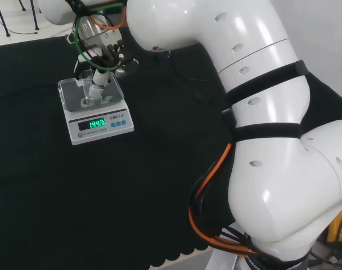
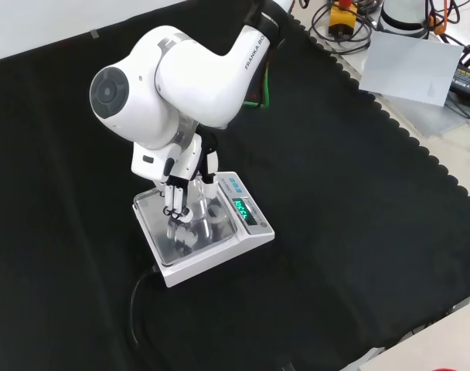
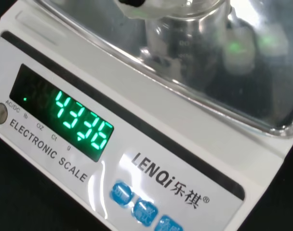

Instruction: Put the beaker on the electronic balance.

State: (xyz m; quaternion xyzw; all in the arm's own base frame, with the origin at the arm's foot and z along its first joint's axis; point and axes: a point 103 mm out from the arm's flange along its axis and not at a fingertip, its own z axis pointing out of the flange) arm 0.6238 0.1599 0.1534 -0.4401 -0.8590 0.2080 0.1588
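The bench in front of me is draped in black cloth (image 2: 359,232), its scalloped edge running along the right and near side in the front view, with a clutter of cables and a grey sheet beyond it at the far right. On the cloth sits the electronic balance (image 2: 254,232), white-bodied with a shiny steel pan (image 2: 154,212) and a lit green display (image 2: 245,211); in the head view I see it at the left, well clear of the arm's big white links. A black cord (image 2: 136,305) trails from the balance toward the near side in the front view. The clear beaker (image 2: 209,219) stands upright on the pan, and from the wrist camera I can make out its glass wall (image 3: 185,43) resting on the steel just behind the display (image 3: 62,120) and the row of blue buttons (image 3: 144,209). The hand (image 2: 179,182) comes down from above onto the pan, its black and white fingers (image 1: 98,84) pointing downward around the beaker; they look curled about the glass, thumb on one side and fingers on the other, though the clear wall makes the exact contact hard for me to judge.
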